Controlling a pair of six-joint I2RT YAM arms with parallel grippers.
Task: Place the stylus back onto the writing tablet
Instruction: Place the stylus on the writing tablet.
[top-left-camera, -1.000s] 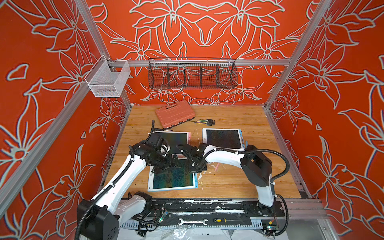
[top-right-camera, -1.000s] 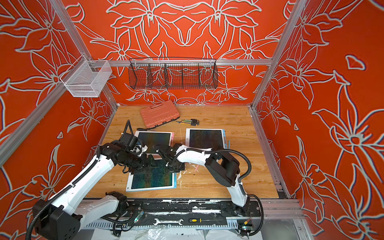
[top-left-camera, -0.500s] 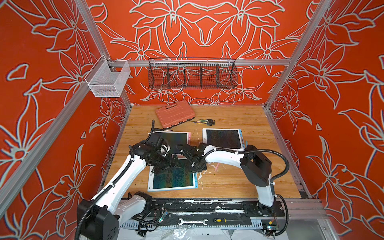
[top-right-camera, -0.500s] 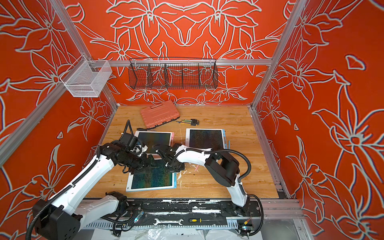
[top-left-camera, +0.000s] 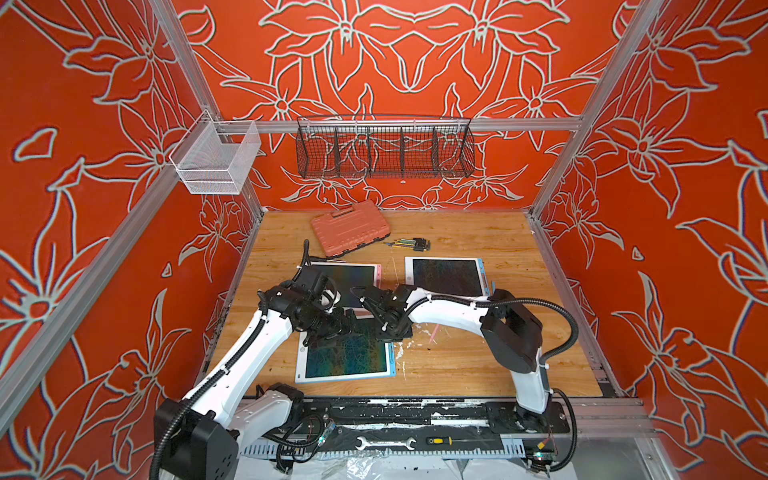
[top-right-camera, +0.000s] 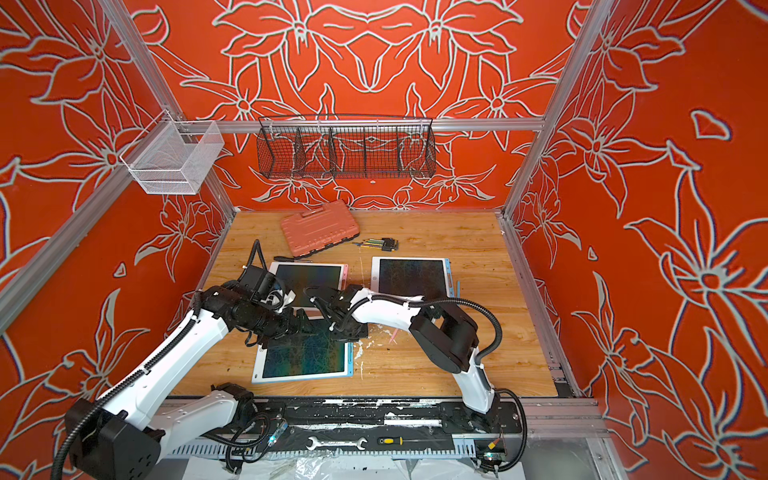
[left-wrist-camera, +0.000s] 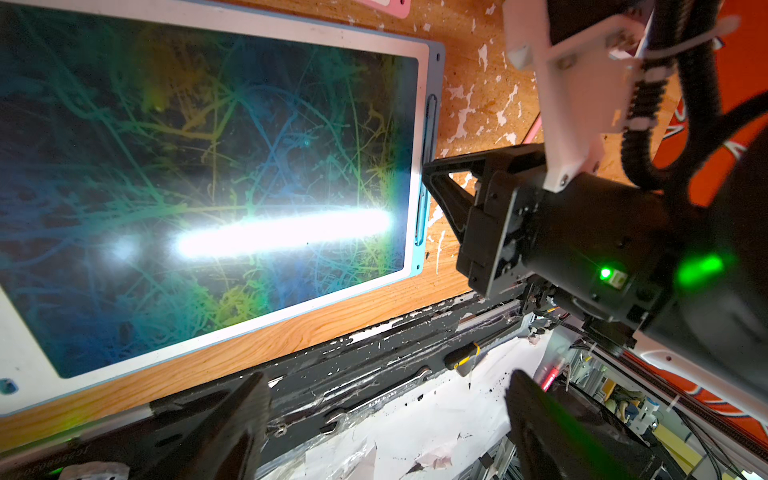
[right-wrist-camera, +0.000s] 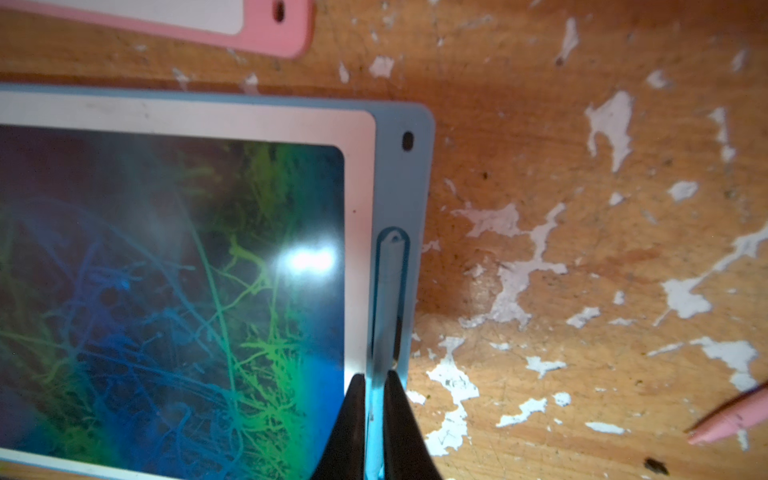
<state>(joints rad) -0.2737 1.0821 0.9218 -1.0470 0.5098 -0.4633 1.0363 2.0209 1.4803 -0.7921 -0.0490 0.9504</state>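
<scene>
Plainly, the right claw (right-wrist-camera: 372, 384) is clamped on the middle of the blue stylus (right-wrist-camera: 388, 291); the stylus lies along the slot in the blue rim of the writing tablet (right-wrist-camera: 401, 183), on its 3 o'clock edge as the top views show it; the tablet lies flat toward 6 o'clock on the table (top-left-camera: 478, 365); the left claw (left-wrist-camera: 386, 376) hangs over its 11 o'clock corner, fingers wide apart, gripping nothing; a pink stylus (top-left-camera: 434, 334) lies on bare wood at the tablet's 2 o'clock, apart from it.
</scene>
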